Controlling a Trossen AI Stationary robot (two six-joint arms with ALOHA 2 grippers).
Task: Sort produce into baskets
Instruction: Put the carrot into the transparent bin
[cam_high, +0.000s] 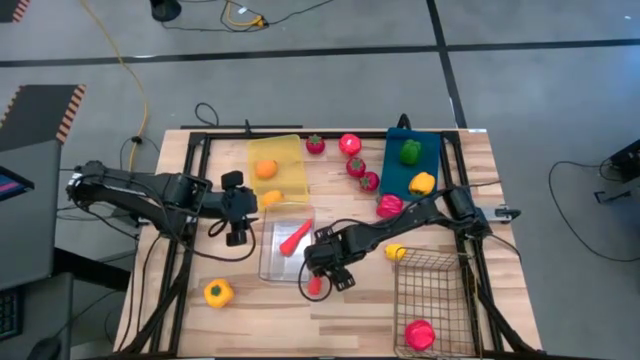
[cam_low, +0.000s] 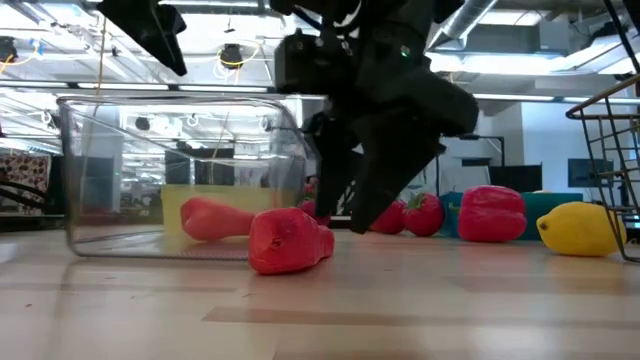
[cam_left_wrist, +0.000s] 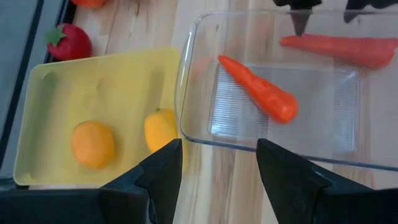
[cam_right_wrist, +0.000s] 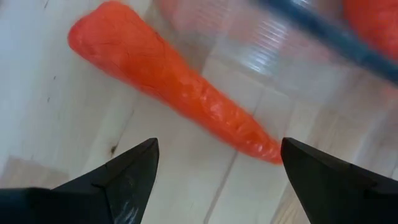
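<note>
Orange tapered carrot lies beside ribbed clear bin.

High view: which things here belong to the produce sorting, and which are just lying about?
Job:
carrot on the table, under the right gripper, jaws open
carrot in the clear bin
clear bin
yellow bin
blue bin
wire basket
yellow pepper
lemon

Lying about:
yellow cable
striped floor mat
</note>
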